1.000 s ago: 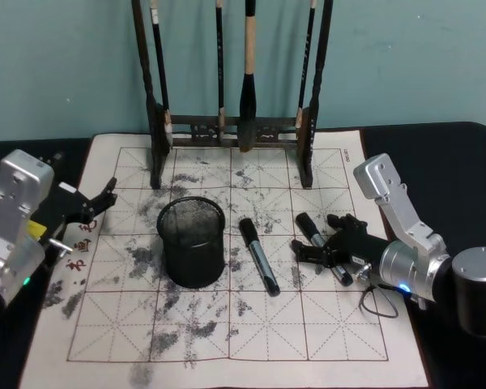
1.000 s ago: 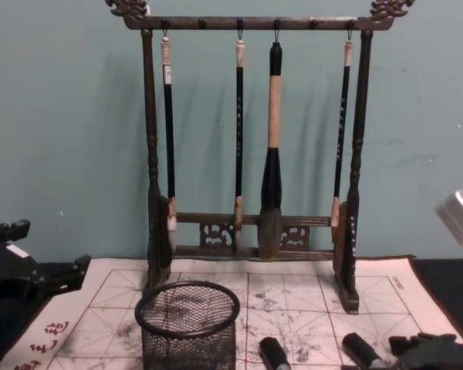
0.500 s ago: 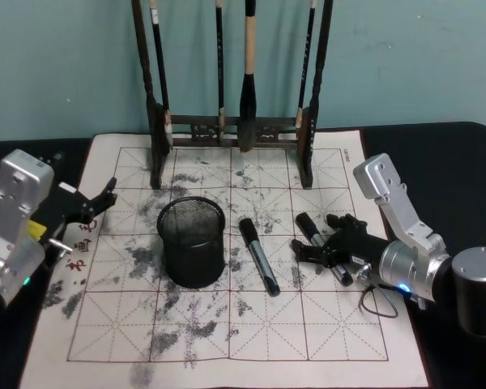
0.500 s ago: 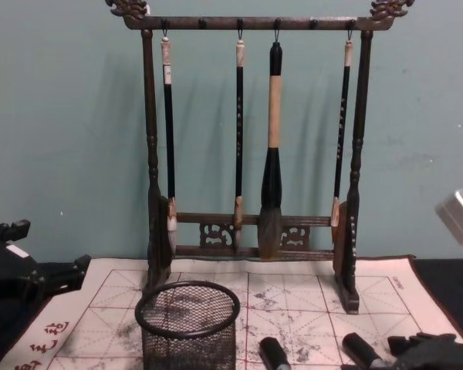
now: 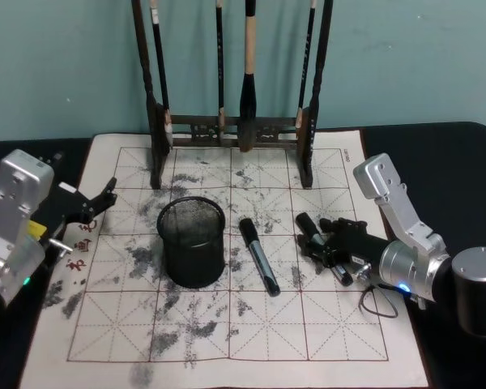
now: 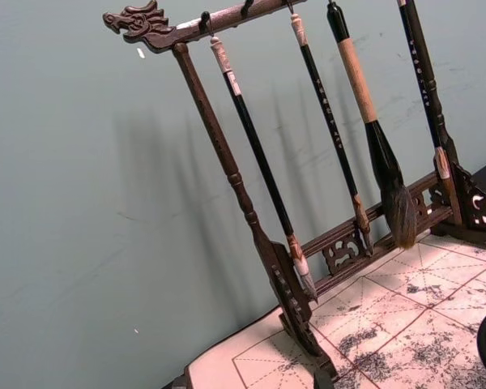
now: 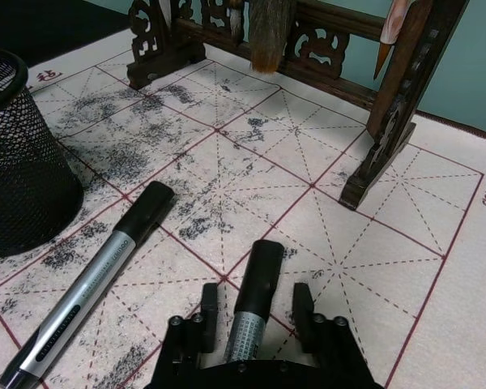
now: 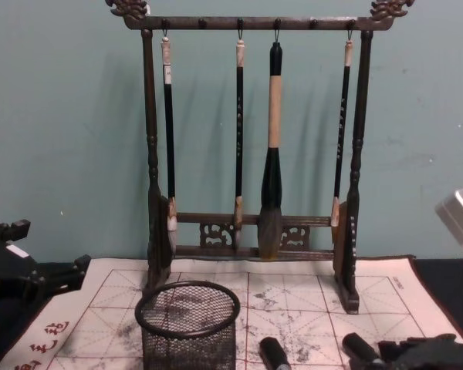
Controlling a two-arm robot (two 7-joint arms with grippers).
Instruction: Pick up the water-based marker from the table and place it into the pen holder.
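Right tool (image 7: 256,301) straddles the marker (image 7: 259,267), my jaws apart, just short of touching it; it lies right of the holder (image 5: 193,258), beyond a second marker (image 5: 257,255). Grasping step: next I should close squarely, then lift. Left tool (image 5: 97,204) sits parked left of the holder.

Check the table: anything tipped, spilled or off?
Nothing tipped or broken. The holder and rack stand upright. The mat is ink-smudged all over. The middle marker lies loose; the right gripper has open fingers straddling the right marker. The left gripper sits at the mat's left edge.
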